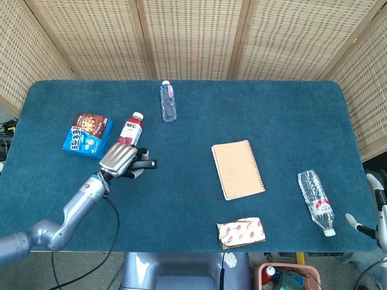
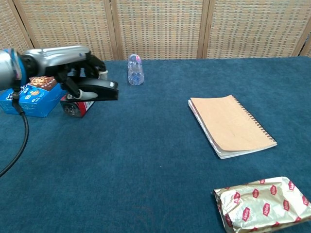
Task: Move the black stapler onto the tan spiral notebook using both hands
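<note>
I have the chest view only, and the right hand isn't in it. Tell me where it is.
Observer: The right hand hangs just off the near right corner of the table, fingers spread, holding nothing.
Operator: Say what lies between it and the notebook.
Observer: A clear water bottle lies on its side on the cloth, to the right of the notebook and apart from it.
</note>
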Controlling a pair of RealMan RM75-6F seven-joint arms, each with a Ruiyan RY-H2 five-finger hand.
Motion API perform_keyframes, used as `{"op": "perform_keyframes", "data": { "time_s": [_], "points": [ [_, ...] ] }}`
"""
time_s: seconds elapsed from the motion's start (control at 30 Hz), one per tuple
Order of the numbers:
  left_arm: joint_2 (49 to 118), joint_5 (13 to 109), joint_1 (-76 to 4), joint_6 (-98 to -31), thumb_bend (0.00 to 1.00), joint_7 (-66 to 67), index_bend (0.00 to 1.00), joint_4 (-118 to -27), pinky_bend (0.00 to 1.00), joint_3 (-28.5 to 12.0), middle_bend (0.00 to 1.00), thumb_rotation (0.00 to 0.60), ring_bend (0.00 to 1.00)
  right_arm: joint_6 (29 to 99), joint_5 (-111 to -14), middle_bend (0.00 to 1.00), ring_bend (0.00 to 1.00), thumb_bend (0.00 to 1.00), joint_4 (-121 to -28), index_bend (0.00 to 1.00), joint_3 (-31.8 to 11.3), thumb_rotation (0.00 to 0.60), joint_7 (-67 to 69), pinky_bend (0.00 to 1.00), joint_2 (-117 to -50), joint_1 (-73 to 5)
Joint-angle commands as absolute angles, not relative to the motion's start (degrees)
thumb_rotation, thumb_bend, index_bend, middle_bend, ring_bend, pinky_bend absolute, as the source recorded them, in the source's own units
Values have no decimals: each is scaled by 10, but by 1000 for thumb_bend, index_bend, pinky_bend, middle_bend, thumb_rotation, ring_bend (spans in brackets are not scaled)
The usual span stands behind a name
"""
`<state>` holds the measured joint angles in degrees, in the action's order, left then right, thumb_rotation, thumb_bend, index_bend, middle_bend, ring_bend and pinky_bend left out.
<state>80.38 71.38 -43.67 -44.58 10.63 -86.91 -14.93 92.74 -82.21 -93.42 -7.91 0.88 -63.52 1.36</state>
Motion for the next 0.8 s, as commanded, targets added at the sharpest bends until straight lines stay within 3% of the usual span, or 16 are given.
{"op": "perform_keyframes", "data": {
  "time_s": [0.03,0.3,0.73,0.8],
  "points": [
    [845,763,-501,-385,519,63,606,-811,612,-154,632,600,491,924,-808,0,0,0,-931,0,-85,600,11,0,-635,14],
    [937,812,-588,-336,512,-8,608,-691,612,-148,632,600,491,920,-786,0,0,0,-924,0,-93,600,8,0,-637,16],
    [1073,872,-660,-342,509,-94,609,-527,613,-99,632,600,491,912,-769,0,0,0,-917,0,-101,600,10,0,-637,15],
    [1083,869,-660,-344,493,-104,585,-515,596,-96,589,600,486,912,-769,0,0,0,-916,0,-101,600,13,0,-636,15]
  ]
}}
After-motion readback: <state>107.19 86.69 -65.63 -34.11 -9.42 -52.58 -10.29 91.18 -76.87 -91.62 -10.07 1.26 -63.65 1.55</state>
